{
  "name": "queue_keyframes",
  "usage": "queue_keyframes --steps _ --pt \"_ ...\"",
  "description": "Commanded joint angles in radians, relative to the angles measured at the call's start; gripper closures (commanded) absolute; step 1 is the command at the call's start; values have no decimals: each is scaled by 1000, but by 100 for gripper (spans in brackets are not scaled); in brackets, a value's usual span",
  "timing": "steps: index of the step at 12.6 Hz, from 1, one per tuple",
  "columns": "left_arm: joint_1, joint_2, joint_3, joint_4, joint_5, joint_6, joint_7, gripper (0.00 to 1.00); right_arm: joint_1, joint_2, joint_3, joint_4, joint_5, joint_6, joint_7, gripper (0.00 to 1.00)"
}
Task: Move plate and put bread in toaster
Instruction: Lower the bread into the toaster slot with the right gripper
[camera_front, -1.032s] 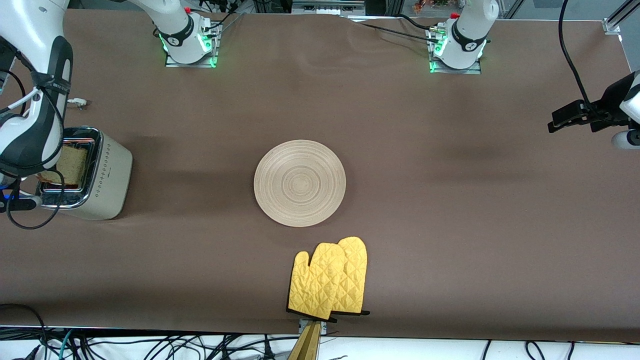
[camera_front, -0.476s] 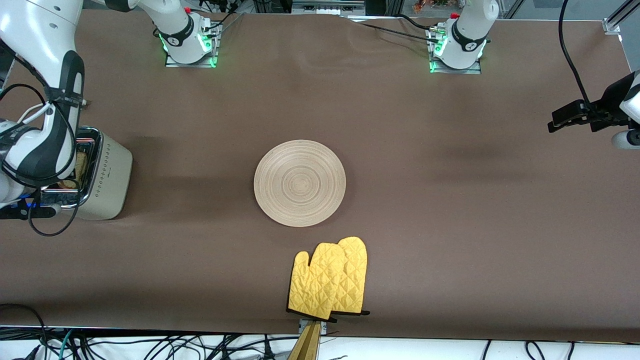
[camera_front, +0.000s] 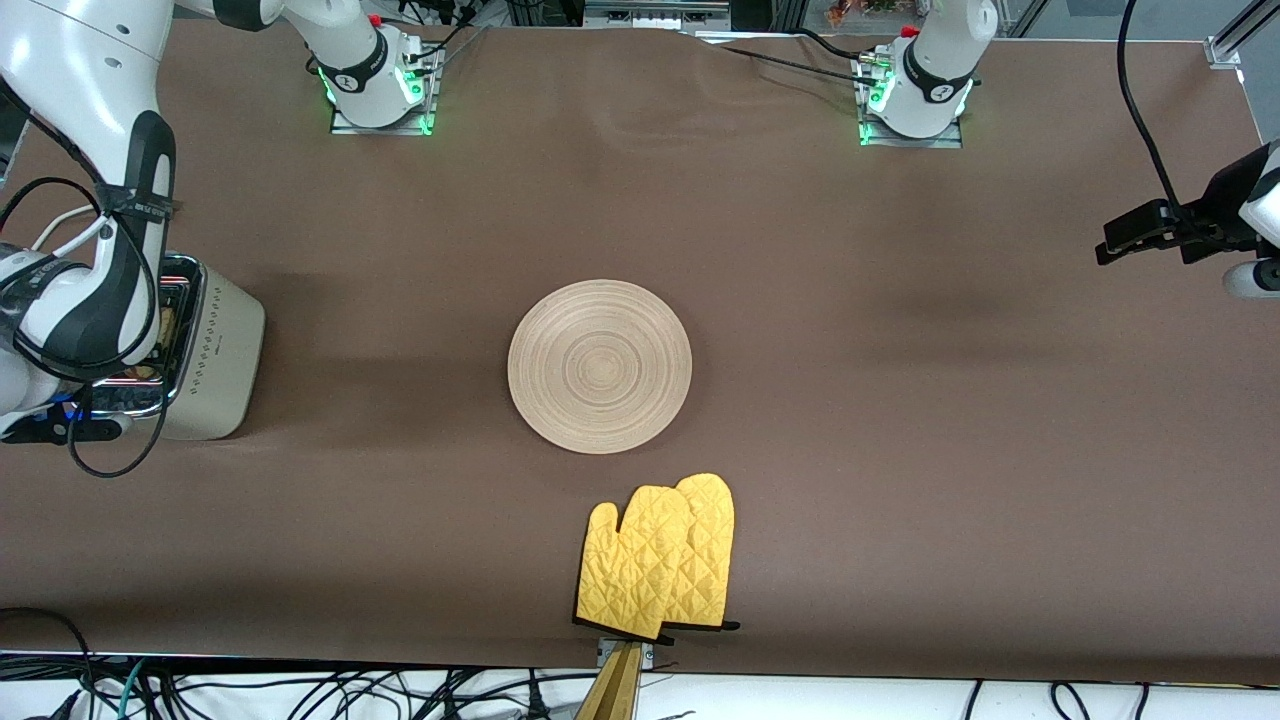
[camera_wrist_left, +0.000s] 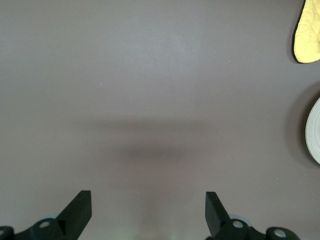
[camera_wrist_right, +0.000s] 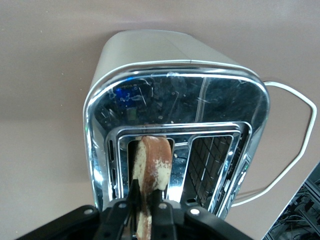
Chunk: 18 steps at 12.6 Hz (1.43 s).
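The cream toaster (camera_front: 215, 350) stands at the right arm's end of the table, its chrome top (camera_wrist_right: 175, 100) filling the right wrist view. My right gripper (camera_wrist_right: 148, 215) is right above it, shut on the bread (camera_wrist_right: 152, 162). The slice hangs edge-on, its lower end in one of the two slots. The other slot (camera_wrist_right: 212, 160) is empty. In the front view the right arm covers most of the toaster's top and hides the gripper. The wooden plate (camera_front: 600, 365) lies bare at the table's middle. My left gripper (camera_front: 1120, 240) hovers open over the left arm's end, holding nothing.
A pair of yellow oven mitts (camera_front: 660, 555) lies nearer to the front camera than the plate, close to the table's edge. The toaster's white cord (camera_wrist_right: 295, 150) loops out beside it. The left wrist view catches the plate's rim (camera_wrist_left: 314, 131) and a mitt tip (camera_wrist_left: 307, 30).
The right arm has come down over the toaster with the bread, which was lying open to the front view and is now mostly covered. The left arm has not moved.
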Motion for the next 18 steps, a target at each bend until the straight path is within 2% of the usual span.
queue_keyframes --steps 1,8,11,13,17,18 --pt "-5 14 3 33 13 -23 16 0 -4 27 -2 8 44 57 -1 0" --pt "-5 14 3 35 13 -23 16 0 -13 -28 -24 108 50 44 -9 0" --pt "-4 16 3 35 13 -23 16 0 -3 -64 -21 116 166 41 -7 0" --pt "-4 14 3 33 13 -23 16 0 31 -68 -22 116 183 40 -6 0" --pt "-4 14 3 33 13 -23 16 0 65 -131 -7 108 195 31 7 0" --pt "-4 16 3 33 13 -23 16 0 48 -160 31 102 195 22 64 0"
